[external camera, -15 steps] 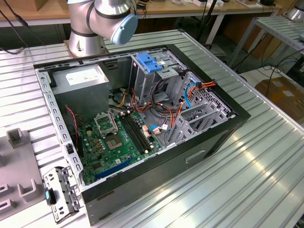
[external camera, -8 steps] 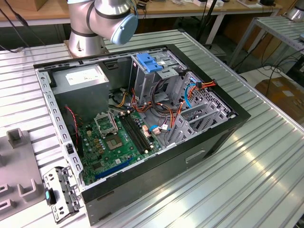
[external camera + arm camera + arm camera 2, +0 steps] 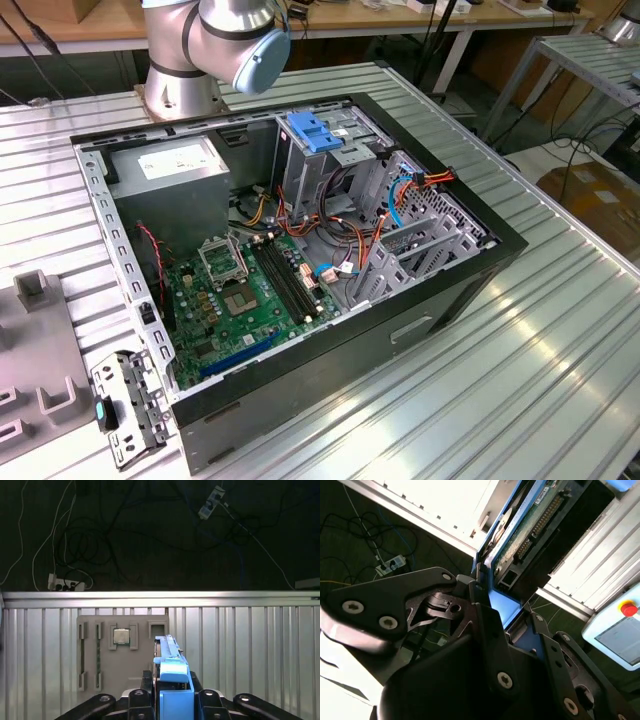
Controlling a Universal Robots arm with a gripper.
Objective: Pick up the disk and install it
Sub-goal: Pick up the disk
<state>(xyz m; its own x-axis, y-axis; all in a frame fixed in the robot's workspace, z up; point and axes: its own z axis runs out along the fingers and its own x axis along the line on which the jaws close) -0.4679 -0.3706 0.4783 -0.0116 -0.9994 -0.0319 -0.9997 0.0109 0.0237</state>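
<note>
Disk [image 3: 167,650] stands on edge, clamped in the gripper [image 3: 171,695] by its blue rails [image 3: 175,672], seemingly above the tray [image 3: 125,675]. It looks stiff, rather heavy, with a fragile board [image 3: 527,532] on one face; hold is best at the rails.

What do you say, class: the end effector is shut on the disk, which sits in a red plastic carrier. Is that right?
Not quite. The carrier is blue, not red, as the first wrist view shows. The rest stands: the end effector is shut on the disk, which sits in that blue plastic carrier.
</note>
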